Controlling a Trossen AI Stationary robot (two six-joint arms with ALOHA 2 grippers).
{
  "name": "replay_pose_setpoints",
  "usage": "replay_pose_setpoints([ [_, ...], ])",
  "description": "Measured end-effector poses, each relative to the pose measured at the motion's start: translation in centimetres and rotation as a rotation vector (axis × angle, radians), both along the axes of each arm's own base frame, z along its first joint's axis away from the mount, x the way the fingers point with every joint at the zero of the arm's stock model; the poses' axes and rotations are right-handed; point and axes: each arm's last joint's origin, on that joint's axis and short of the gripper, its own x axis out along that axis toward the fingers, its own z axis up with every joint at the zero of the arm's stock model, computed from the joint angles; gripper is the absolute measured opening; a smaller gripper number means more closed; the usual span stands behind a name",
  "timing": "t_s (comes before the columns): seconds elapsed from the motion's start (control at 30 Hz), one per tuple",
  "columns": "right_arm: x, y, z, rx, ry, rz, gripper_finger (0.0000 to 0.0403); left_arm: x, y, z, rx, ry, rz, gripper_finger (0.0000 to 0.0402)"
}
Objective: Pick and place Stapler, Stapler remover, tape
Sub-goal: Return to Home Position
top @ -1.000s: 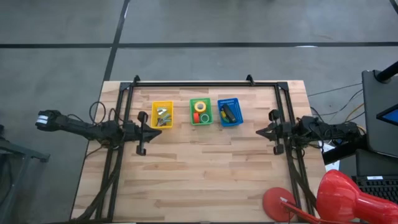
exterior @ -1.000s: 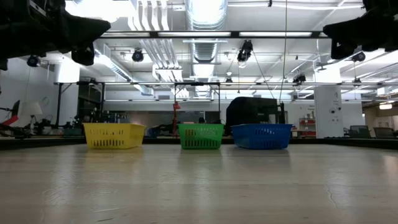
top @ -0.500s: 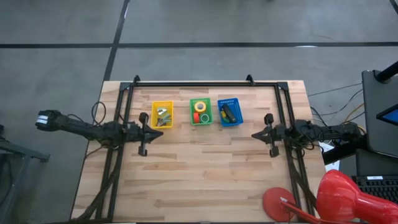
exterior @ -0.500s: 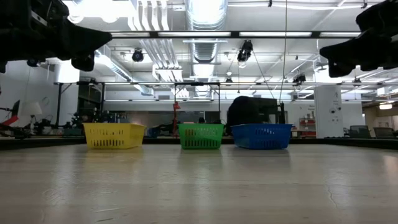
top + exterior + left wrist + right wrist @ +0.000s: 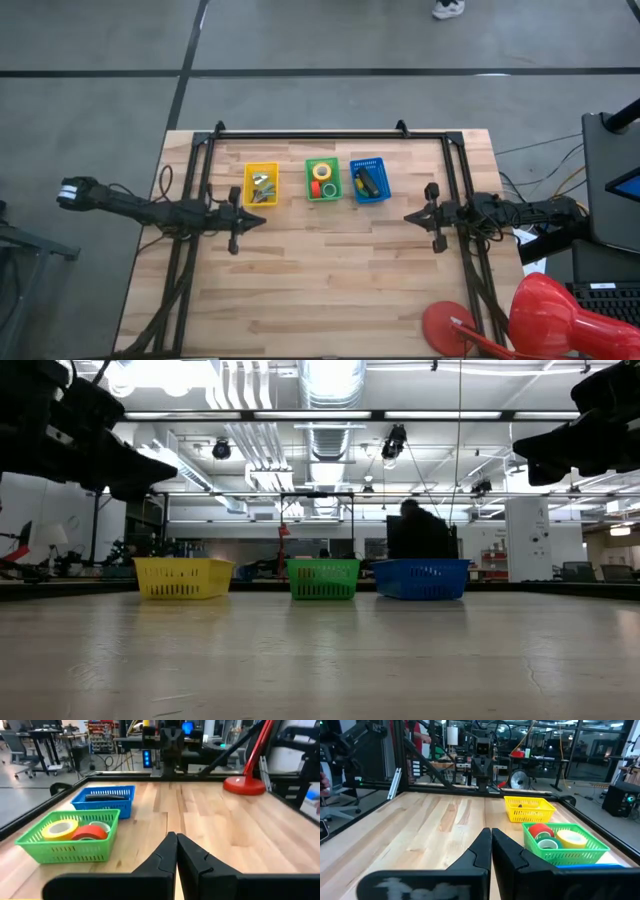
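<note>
The dark stapler (image 5: 367, 182) lies in the blue basket (image 5: 381, 167), and in the left wrist view the stapler (image 5: 106, 796) shows above the blue basket's (image 5: 125, 806) rim. Yellow tape (image 5: 322, 171), red tape (image 5: 315, 188) and green tape (image 5: 329, 189) sit in the green basket (image 5: 309, 167). Small metallic pieces (image 5: 262, 183) lie in the yellow basket (image 5: 248, 170). My left gripper (image 5: 263, 218) hovers shut, to the near side of the yellow basket. My right gripper (image 5: 406, 216) hovers shut, right of and nearer than the blue basket. Both wrist views show shut fingers: left gripper (image 5: 176, 836), right gripper (image 5: 491, 831).
The three baskets stand in a row near the table's far edge. Black frame rails (image 5: 330, 133) run along the far edge and down both sides. A red lamp (image 5: 540, 318) stands at the near right corner. Bare wood (image 5: 330, 270) lies between the grippers and toward the near edge.
My left gripper has moved a little toward the table's near edge and down. My right gripper has shifted slightly toward the table's left and down, then held still. A person has walked behind the blue basket in the low view.
</note>
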Motion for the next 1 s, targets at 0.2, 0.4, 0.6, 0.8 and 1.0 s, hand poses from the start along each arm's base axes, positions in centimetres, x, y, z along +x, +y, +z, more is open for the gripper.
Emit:
replay_pose_setpoints([
  [0.2, 0.0, 0.0, 0.0, 0.000, 0.001, 0.000, 0.0008, -0.2, -0.1, 0.7, 0.009, -0.073, -0.041, 0.0013],
  [0.4, 0.0, 0.0, 0.0, 0.000, 0.001, 0.000, 0.0008, -0.6, -0.2, 1.2, -0.006, -0.116, -0.086, 0.0012],
  [0.6, 0.0, 0.0, 0.0, -0.004, 0.001, 0.000, 0.0008, -1.2, 0.0, 2.1, 0.017, -0.202, -0.061, 0.0014],
  [0.8, 0.0, 0.0, 0.0, -0.004, 0.000, 0.000, 0.0009, -1.9, 0.1, 2.1, 0.028, -0.203, -0.066, 0.0012],
  [1.0, 0.0, 0.0, 0.0, 0.000, 0.000, 0.000, 0.0009, -2.3, 0.3, 2.0, -0.044, -0.205, -0.018, 0.0014],
])
